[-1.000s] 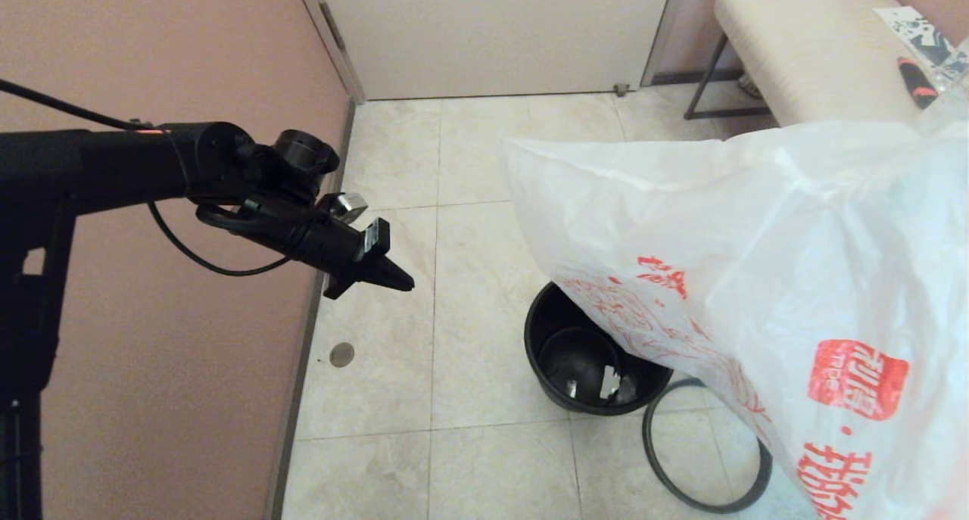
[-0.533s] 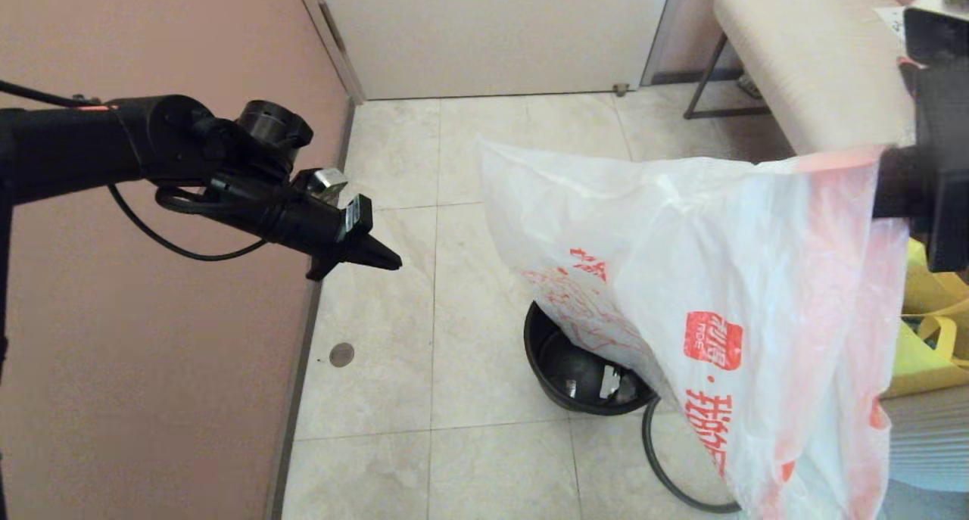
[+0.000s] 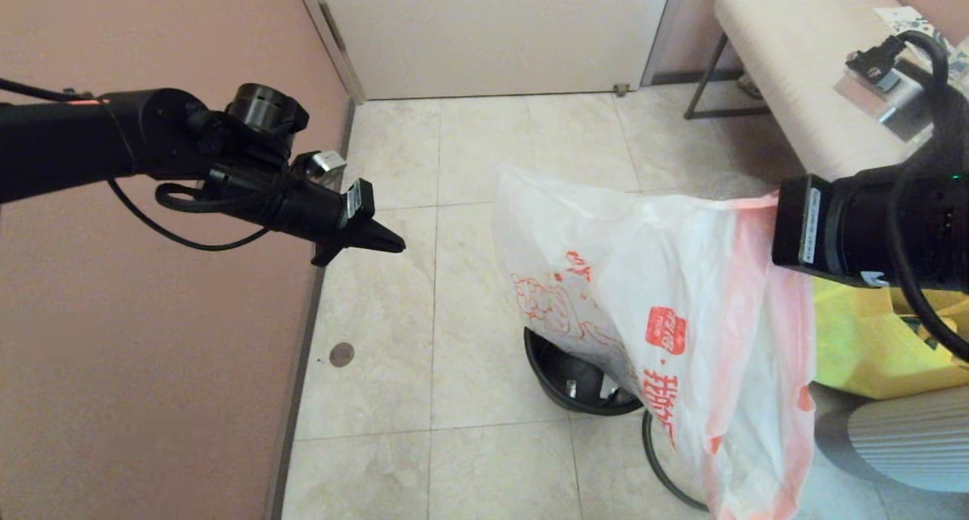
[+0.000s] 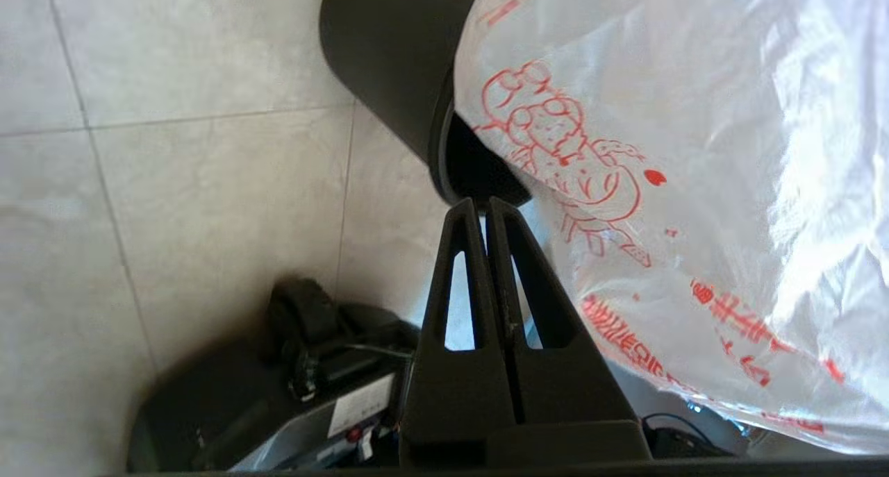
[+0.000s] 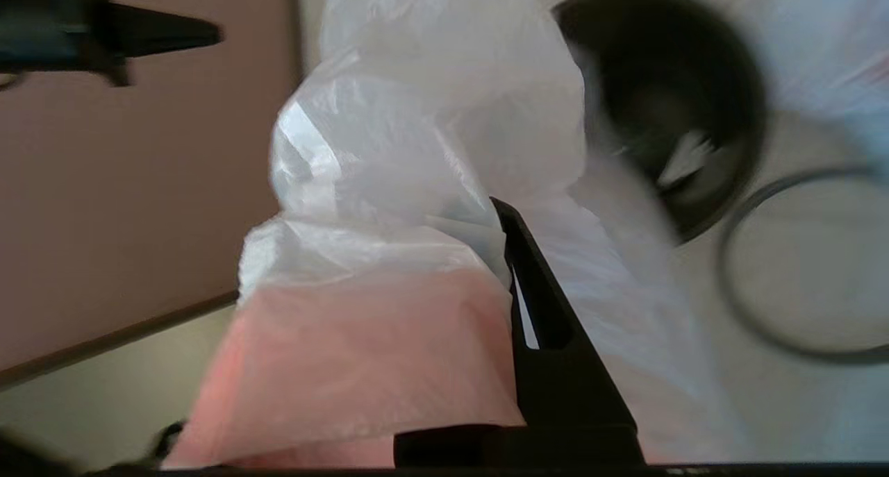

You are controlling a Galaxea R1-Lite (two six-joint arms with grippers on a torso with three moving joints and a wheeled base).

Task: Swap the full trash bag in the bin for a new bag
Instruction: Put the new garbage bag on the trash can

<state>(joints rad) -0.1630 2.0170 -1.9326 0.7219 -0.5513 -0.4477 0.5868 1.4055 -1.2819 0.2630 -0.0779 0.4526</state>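
The new bag (image 3: 666, 278), white with orange-red print and a pink edge band, hangs in the air over the black bin (image 3: 568, 380) and hides the bin's right side. My right gripper (image 5: 494, 210) is shut on the pink band; one finger (image 5: 549, 338) shows and the other lies under the plastic. The bin's grey hoop (image 3: 652, 459) lies on the floor beside the bin, partly behind the bag. My left gripper (image 3: 394, 243) hovers shut and empty, left of the bag and apart from it; its wrist view shows the bag (image 4: 694, 151) and bin (image 4: 389, 53) beyond its tips. The full trash bag is only partly in view.
A pink wall (image 3: 151, 353) runs close along the left. A white door (image 3: 492, 28) stands at the back and a cushioned bench (image 3: 802, 43) at the back right. A yellow tote (image 3: 870, 338) sits on the right below my right arm. A floor drain (image 3: 341, 354) lies near the wall.
My right arm has brought the bag down and away from the head camera, so it now hangs lower over the bin. The left gripper has risen slightly and stayed shut.
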